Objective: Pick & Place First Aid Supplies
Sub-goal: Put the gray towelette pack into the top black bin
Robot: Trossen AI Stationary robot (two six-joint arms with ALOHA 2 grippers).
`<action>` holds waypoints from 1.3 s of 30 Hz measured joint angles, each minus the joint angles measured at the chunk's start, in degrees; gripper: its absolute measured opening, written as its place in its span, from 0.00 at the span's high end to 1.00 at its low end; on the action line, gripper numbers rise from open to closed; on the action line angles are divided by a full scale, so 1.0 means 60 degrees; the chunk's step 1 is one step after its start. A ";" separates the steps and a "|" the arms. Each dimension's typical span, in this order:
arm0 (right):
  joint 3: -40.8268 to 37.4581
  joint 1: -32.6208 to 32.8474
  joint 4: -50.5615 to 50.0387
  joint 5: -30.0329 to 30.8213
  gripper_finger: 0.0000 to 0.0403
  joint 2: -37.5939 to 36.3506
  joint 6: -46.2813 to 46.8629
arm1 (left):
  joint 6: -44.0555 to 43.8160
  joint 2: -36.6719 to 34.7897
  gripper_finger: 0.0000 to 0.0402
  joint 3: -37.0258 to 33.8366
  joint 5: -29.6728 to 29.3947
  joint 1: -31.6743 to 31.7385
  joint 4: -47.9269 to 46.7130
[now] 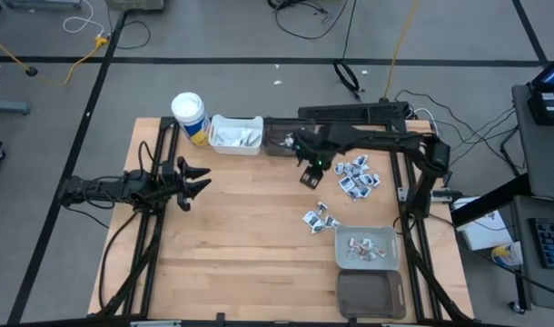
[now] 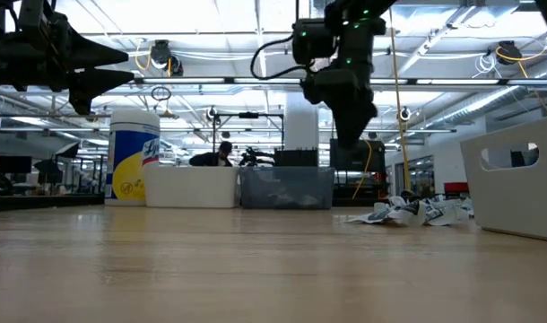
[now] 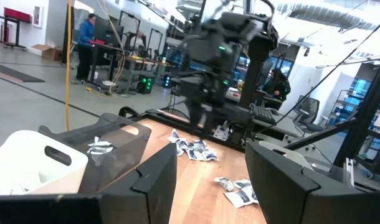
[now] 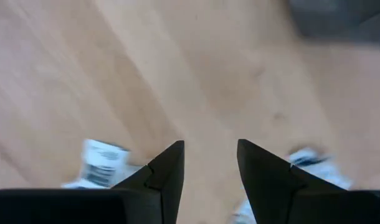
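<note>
The wooden desk [image 1: 250,245] carries a cup [image 1: 189,114], a white bin [image 1: 235,134] and a dark bin [image 1: 279,138] along its far edge, loose packets [image 1: 357,175] right of centre, and a grey bin [image 1: 368,246] and brown bin [image 1: 370,292] near right.

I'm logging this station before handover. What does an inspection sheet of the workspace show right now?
Surface: light wooden table, bare across its middle.
Job's things: small white and silvery first-aid packets, one pile beside the right arm, a few more toward the front; others lie in the light grey bin and the white bin.
Clutter: white canister with yellow band; dark bin at the back; empty dark bin at the front.
Grippers: left gripper open, empty, over the left side; right gripper open, empty, above the wood near the packets.
Cables: yellow and black leads on the floor.
Surroundings: person at a bench.
</note>
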 joint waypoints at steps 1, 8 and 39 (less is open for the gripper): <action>-0.0243 0.0165 0.0154 0.0000 0.65 -0.0162 0.0486 | 0.0000 -0.0003 0.51 0.0000 0.0000 -0.0003 0.0003; -0.1304 0.1154 0.0655 0.0032 0.65 -0.0814 0.3821 | 0.0000 0.0001 0.51 0.0000 0.0000 0.0000 0.0003; -0.3557 0.2982 0.3184 0.0768 0.65 -0.0758 0.8957 | 0.0000 0.0000 0.51 0.0000 0.0000 -0.0003 0.0000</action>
